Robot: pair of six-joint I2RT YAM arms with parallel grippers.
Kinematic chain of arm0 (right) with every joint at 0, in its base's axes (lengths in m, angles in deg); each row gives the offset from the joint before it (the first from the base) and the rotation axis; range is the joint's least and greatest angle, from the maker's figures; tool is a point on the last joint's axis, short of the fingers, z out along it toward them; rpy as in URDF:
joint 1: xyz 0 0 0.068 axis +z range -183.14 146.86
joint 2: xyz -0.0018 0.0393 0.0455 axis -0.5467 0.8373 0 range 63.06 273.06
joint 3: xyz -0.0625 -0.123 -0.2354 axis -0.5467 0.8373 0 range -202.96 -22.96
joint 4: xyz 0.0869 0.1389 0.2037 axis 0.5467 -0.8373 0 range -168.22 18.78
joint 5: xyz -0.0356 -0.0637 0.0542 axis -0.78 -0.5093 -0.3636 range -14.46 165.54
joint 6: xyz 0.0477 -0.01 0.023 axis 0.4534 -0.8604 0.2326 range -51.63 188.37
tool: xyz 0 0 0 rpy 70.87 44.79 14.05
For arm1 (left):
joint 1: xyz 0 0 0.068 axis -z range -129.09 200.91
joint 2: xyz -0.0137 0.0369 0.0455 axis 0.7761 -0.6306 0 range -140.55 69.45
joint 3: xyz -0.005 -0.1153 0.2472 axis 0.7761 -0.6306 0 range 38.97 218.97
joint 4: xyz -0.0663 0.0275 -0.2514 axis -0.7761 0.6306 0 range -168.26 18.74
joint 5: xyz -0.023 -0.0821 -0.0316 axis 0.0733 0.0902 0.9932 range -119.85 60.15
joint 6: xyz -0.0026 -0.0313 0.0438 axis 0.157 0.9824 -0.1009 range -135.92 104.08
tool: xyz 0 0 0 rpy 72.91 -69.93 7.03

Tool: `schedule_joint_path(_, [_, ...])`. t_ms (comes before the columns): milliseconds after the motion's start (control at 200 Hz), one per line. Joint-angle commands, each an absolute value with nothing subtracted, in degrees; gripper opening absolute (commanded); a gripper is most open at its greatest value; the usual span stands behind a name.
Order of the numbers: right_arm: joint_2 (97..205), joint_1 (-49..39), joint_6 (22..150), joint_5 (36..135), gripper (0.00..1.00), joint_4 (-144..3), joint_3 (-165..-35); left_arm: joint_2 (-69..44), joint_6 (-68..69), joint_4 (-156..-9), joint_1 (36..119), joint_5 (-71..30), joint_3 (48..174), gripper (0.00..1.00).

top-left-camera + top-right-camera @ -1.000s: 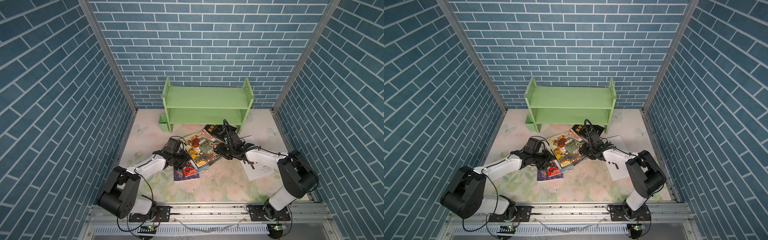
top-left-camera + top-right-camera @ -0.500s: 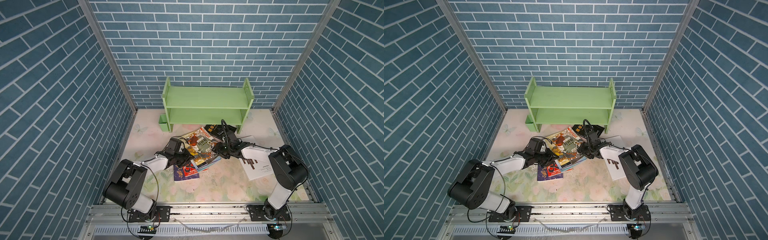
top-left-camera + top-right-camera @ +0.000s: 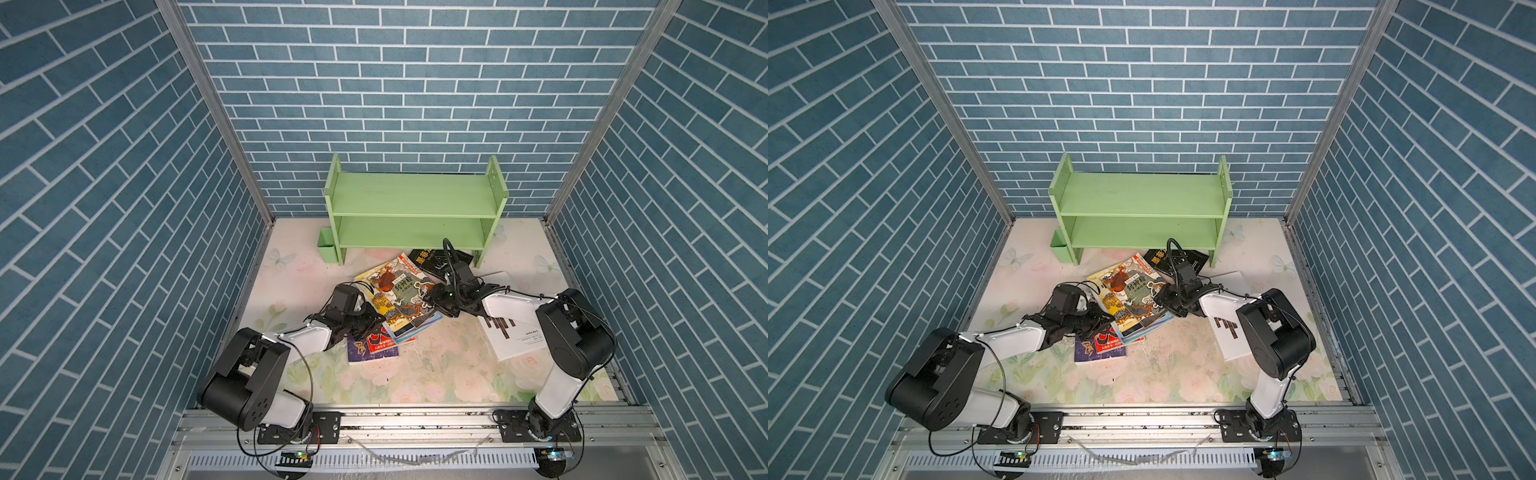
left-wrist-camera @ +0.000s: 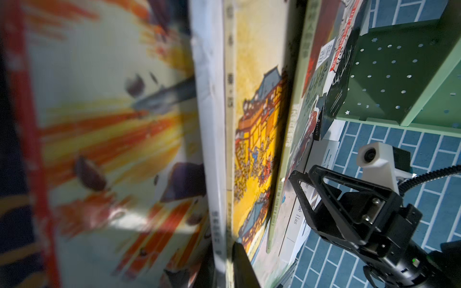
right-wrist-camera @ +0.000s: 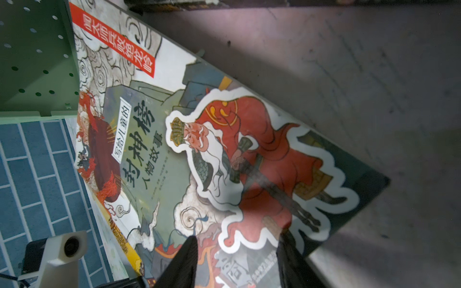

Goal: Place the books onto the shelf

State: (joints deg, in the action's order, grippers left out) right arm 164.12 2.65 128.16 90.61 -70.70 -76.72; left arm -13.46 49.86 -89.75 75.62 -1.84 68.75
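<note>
- Left wrist view: your left gripper (image 4: 223,260) clamps the yellow illustrated paperback (image 4: 257,149).
- Your right gripper (image 5: 238,249) gapes over the grey-green, red-robed-figure paperback (image 5: 162,162).

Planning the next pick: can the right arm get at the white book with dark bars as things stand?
Probably yes. The white book lies flat with nothing stacked on it; only the right arm's own forearm crosses above it, so it must pull back first.

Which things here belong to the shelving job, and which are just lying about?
Job: pile of illustrated books, black book, white book, green shelf.
Lying about: small green cup at the shelf's side, floral table mat.
</note>
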Motion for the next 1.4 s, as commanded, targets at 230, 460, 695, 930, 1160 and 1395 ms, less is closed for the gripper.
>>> schedule_joint_path(230, [167.23,3.30,131.50,92.08,0.52,-74.64,-74.11,-15.23,48.56,-88.01,75.57,-2.51,68.47,0.00])
schedule_joint_path(460, [166.69,3.28,131.63,91.84,0.52,-74.51,-73.82,-6.28,44.98,-76.52,75.61,-4.97,70.78,0.00])
schedule_joint_path(695, [167.78,3.05,131.56,92.63,0.52,-74.01,-74.63,2.81,39.90,-59.63,75.09,-8.72,76.14,0.08])
schedule_joint_path(930, [169.06,3.02,131.56,93.64,0.52,-73.24,-75.52,0.80,39.73,-59.87,75.01,-7.60,74.08,0.15])
schedule_joint_path(1160, [169.49,3.11,131.47,94.06,0.52,-73.33,-75.17,-0.77,41.09,-66.89,74.90,-5.70,69.22,0.14])
schedule_joint_path(1395, [169.65,3.06,131.30,94.04,0.51,-74.00,-75.61,2.73,44.46,-72.79,74.91,-5.22,65.62,0.10])
